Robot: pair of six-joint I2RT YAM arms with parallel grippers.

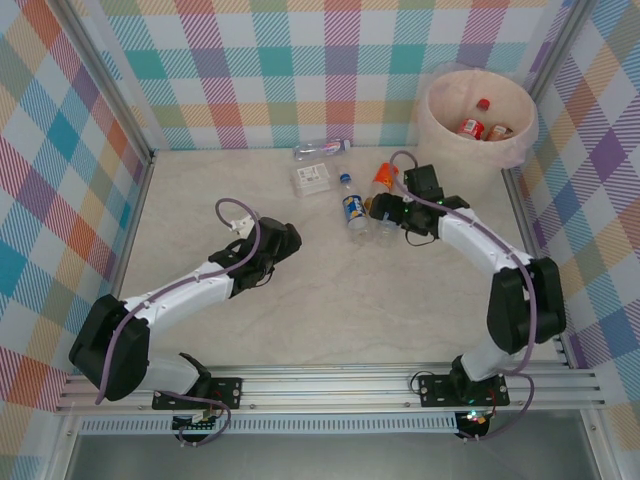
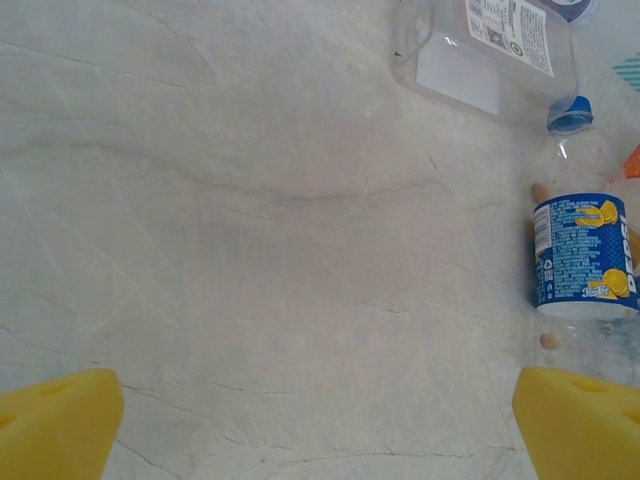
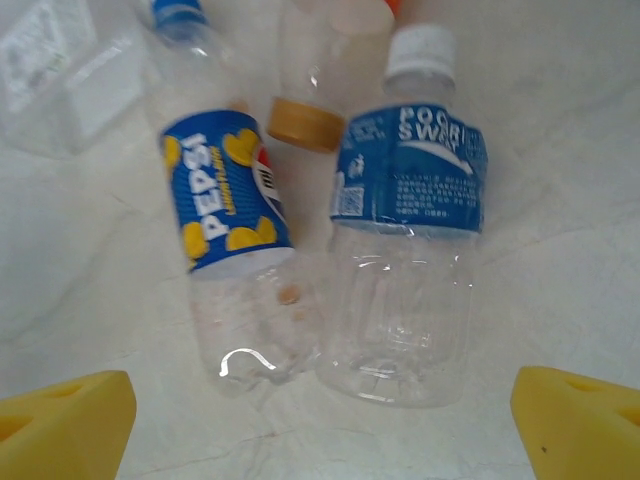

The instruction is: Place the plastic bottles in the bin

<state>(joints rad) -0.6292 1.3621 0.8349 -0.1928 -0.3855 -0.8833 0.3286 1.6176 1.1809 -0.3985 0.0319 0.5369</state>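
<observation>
Wide open on the right tool (image 3: pixel 320 428), yellow foam pads (image 3: pixel 62 425) far apart at the lower corners of the wrist view, gripping nothing. Directly ahead at 12 o'clock, flat on the pale marble-patterned desk (image 3: pixel 560 150): a clear plastic bottle with a white cap and blue Pocari Sweat label (image 3: pixel 410 235), base toward the tool, cap away. Just beside it at 11 o'clock, touching or nearly so: a clear plastic bottle with a blue cap and blue-and-yellow Pepsi label (image 3: pixel 232 225), slightly tilted. Beyond the two, a clear bottle with a tan-orange cap (image 3: pixel 305 125). Held well above the desk and spread like this, probably to straddle one bottle across its width; both bases inside the span of the pads, so the intended one impossible to tell. Worth centring on a single body before closing, to avoid pinching both. From above, at 1 o'clock of this tool and well apart: the large round cream-white bin lined with a pinkish bag (image 1: pixel 435 130), already holding at least two bottles, among them a red-capped bottle (image 1: pixel 474 122). Likewise wide open and holding nothing: the left tool (image 2: pixel 320 430), over bare desk, probably kept back to leave the cluster to the other arm. Pepsi bottle at its 2 o'clock, a flattened clear plastic container with a white label (image 2: pixel 480 55) at 1 o'clock, neither between the pads. Farther out by the back wall, on its side, a clear bottle with a pale label (image 1: pixel 322 150).
</observation>
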